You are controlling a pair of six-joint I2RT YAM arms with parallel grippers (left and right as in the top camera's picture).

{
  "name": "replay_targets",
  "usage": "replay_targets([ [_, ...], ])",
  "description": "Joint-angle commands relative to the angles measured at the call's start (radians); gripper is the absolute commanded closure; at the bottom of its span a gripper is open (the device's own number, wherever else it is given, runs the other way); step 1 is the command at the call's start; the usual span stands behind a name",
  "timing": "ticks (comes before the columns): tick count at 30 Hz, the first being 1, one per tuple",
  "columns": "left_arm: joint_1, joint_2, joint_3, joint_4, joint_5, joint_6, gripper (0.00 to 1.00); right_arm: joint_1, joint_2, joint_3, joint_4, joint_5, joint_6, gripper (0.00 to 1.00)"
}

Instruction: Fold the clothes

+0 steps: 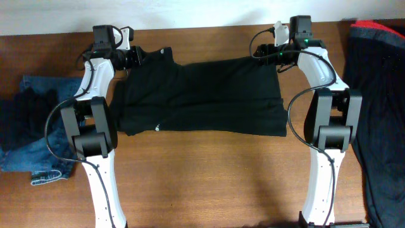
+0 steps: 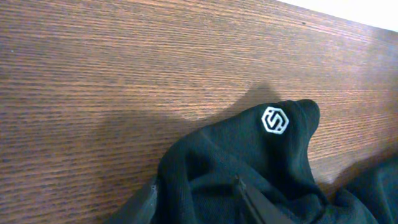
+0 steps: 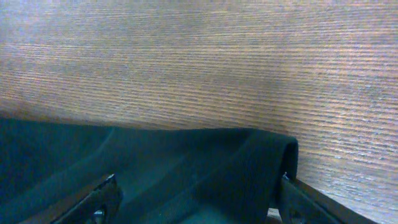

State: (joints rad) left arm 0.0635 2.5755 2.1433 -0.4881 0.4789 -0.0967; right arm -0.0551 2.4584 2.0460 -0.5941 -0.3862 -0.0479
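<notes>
1. The left gripper (image 2: 196, 198) shows only its two fingertips (image 2: 147, 200) at the bottom edge of the left wrist view; the rest is cut off. Its jaws stand apart with bunched black cloth between them. I cannot tell whether they pinch it or merely straddle it.
2. The right gripper (image 3: 196, 200) is also cut off low in its wrist view. Its jaws are spread wide and unclenched, with a folded edge of the same cloth lying loose between them.
3. That cloth is the black garment (image 1: 202, 95), spread wide across the far half of the table (image 1: 209, 183). Each gripper is at one of its far corners.
4. From overhead, both grippers are dark against dark fabric, so their fingers are hard to make out there.
5. A white logo (image 2: 274, 120) sits on the raised corner just beyond the left fingers.
6. Counted from overhead: two arms, one spread garment, and two small white marks on it.
7. At the left edge lies one pair of blue jeans (image 1: 38, 166), partly covered by one dark lump (image 1: 28, 107) that is too dim to identify.
8. At the right edge lies one dark cloth with a red border (image 1: 380, 95), cut off by the frame.
</notes>
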Motion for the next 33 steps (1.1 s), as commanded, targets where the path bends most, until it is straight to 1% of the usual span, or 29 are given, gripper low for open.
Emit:
replay_targets([
  [1,-0.005,0.018,0.018,0.002,0.003,0.008,0.71,0.002,0.028,0.021,0.013,0.006,0.003,0.27],
  [2,-0.005,0.018,0.018,0.002,0.003,0.008,0.76,0.002,0.031,0.021,0.016,0.006,0.003,0.35],
  [3,-0.005,0.018,0.018,0.002,0.003,0.008,0.78,0.002,0.033,0.021,0.018,0.006,0.003,0.43],
  [4,-0.005,0.018,0.018,0.002,0.003,0.008,0.80,0.002,0.034,0.021,0.019,0.006,0.004,0.53],
  [5,-0.005,0.018,0.018,0.002,0.004,0.008,0.82,0.002,0.034,0.021,0.019,0.006,0.003,0.59],
  [6,-0.005,0.018,0.018,0.002,0.004,0.008,0.83,0.002,0.034,0.021,0.019,0.006,0.003,0.68],
  [7,-0.005,0.018,0.018,0.002,0.004,0.008,0.83,0.002,0.034,0.021,0.019,0.006,0.003,0.73],
  [10,-0.005,0.018,0.018,-0.003,0.004,0.008,0.83,-0.001,0.034,0.021,0.016,0.006,0.004,0.80],
  [11,-0.005,0.018,0.018,-0.007,0.004,0.008,0.84,-0.004,0.034,0.021,0.011,0.005,0.005,0.84],
  [13,-0.005,0.018,0.018,-0.024,0.005,0.008,0.91,-0.010,0.033,0.021,-0.003,0.005,0.025,0.92],
  [16,-0.003,0.013,0.019,-0.058,0.041,0.008,0.99,-0.026,0.019,0.021,-0.039,0.005,0.042,0.96],
  [22,-0.001,-0.030,0.053,-0.163,0.060,0.024,1.00,-0.073,-0.059,0.021,-0.166,0.006,0.060,0.96],
  [25,-0.001,-0.089,0.053,-0.212,0.060,0.024,1.00,-0.093,-0.110,0.021,-0.251,0.005,0.060,0.96],
  [33,0.014,-0.204,0.053,-0.294,0.055,0.024,0.99,-0.096,-0.184,0.022,-0.400,0.005,0.058,0.96],
])
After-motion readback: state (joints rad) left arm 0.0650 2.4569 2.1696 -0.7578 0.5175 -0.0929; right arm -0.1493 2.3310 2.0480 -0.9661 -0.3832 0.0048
